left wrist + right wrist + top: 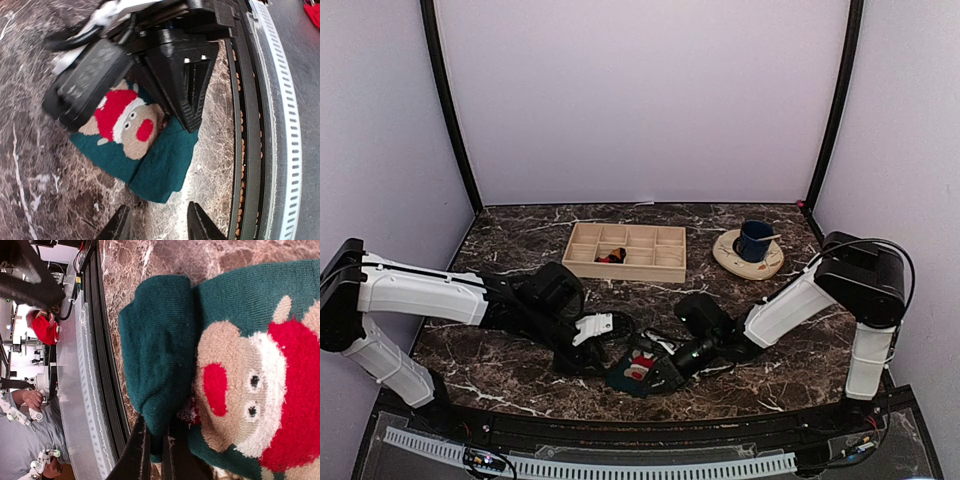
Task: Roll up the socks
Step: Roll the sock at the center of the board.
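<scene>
1. From above, we see the teal sock [634,368] lying on the marble table [520,240] near its front edge, between the two arms. The right gripper [660,370] sits on it, and the left gripper [603,326] is just beside it on the left. A wooden tray [665,262] well behind holds a dark, orange-red bundle [611,257], too small for us to identify.
2. From the left wrist, the left fingers [118,227] stand apart with only bare marble between them, just short of the sock's folded corner. We judge them spread to take that end while the other arm anchors the fabric.
3. From the right wrist, the fingers [140,456] are pinched together on a doubled-over fold of teal knit beside the Santa figure [260,390]. We judge this stops the fold from springing open.
</scene>
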Tool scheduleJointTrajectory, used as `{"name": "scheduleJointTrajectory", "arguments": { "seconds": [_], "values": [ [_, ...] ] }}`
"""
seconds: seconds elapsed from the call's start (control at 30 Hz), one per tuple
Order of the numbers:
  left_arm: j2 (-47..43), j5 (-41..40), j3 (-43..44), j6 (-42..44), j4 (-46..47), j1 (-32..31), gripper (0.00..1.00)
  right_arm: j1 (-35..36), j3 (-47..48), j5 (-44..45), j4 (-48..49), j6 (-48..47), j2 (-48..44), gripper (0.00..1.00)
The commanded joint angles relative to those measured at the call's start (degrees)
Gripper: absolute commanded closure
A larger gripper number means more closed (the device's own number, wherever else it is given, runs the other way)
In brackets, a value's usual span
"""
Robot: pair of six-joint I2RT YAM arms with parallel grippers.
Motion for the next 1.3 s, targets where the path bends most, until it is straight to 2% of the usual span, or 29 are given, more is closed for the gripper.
{"name": "scheduleJointTrajectory", "arguments": {
  "seconds": [0.0,0.47,0.63,1.1,1.27],
  "values": [
    [2.10,-1.39,2.42,5.26,-1.87,-2.53,0.59,-0.38,-1.15,-2.18,4.08,2.55,1.39,1.00],
    [8.76,-7.31,5.79,11.23,-3.54,-8.14,0.59,-0.47,-1.57,-3.40,5.39,3.11,2.19,1.00],
    [9.64,-11.22,5.54,12.19,-1.52,-8.74,0.59,-0.47,-1.69,-3.84,5.27,2.97,2.31,1.00],
    [12.08,-12.71,6.44,14.16,-0.97,-9.39,0.59,-0.47,-1.89,-4.74,5.77,3.12,2.73,1.00],
    [13.80,-11.74,7.58,14.48,-2.45,-9.48,0.70,-0.47,-2.09,-4.99,5.85,3.17,2.82,1.00]
  ]
}}
